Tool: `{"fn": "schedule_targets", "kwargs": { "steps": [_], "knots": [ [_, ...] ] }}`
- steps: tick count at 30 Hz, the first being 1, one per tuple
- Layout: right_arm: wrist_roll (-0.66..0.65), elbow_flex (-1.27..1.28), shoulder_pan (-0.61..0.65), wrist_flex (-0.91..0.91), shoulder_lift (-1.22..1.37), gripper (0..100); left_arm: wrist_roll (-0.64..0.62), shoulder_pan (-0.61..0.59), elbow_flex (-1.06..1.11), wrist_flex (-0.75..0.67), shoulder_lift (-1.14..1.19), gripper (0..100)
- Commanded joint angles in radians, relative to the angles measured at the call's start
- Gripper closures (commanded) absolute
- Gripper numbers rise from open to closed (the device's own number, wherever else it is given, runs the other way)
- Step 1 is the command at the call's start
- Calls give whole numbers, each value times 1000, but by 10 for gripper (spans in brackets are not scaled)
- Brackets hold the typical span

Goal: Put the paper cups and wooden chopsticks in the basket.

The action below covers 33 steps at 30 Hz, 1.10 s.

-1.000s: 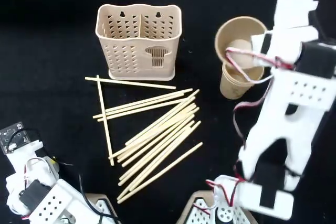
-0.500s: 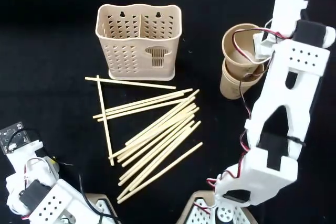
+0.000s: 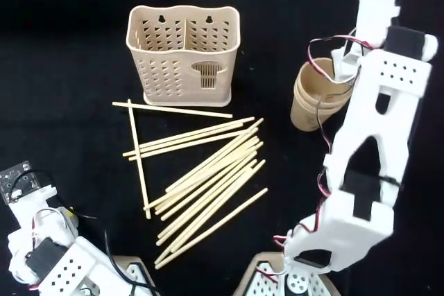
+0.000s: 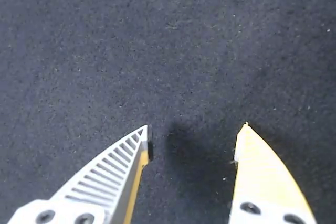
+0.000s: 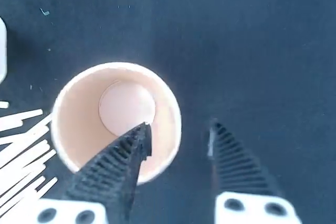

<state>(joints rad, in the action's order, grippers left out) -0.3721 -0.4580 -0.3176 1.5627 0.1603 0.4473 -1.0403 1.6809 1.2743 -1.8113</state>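
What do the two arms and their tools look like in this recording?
The left arm and right arm are white shells with black motor blocks, rows of small holes, a small circuit board each, and red, white and black wires. The right tool has two black, ribbed, pointed fingers on white mounts. The left tool has one white ribbed finger and one plain yellow one.

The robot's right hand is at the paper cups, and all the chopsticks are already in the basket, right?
Not quite. The right hand is at the paper cups, but the chopsticks are not in the basket. The high view shows them lying loose on the black table in front of it.
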Motion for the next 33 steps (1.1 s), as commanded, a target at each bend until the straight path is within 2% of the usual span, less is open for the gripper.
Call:
{"fn": "schedule_targets", "kwargs": {
  "steps": [1,5,10,14,18,24,33],
  "knots": [
    [-2,-16,-6,-5,-125,868,-5,-1,16,6,-8,729],
    [2,13,-6,-9,-168,988,-5,-1,16,6,-8,729],
    [-23,199,5,-94,-191,986,-5,-1,16,6,-8,729],
    [-106,460,21,-276,-334,986,-5,-1,16,6,-8,729],
    [-104,742,25,-442,-541,986,-5,-1,16,6,-8,729],
    [-103,1036,104,-522,-789,986,-5,-1,16,6,-8,729],
    [-55,1371,107,-767,-981,986,-5,-1,16,6,-8,729]
  ]
}}
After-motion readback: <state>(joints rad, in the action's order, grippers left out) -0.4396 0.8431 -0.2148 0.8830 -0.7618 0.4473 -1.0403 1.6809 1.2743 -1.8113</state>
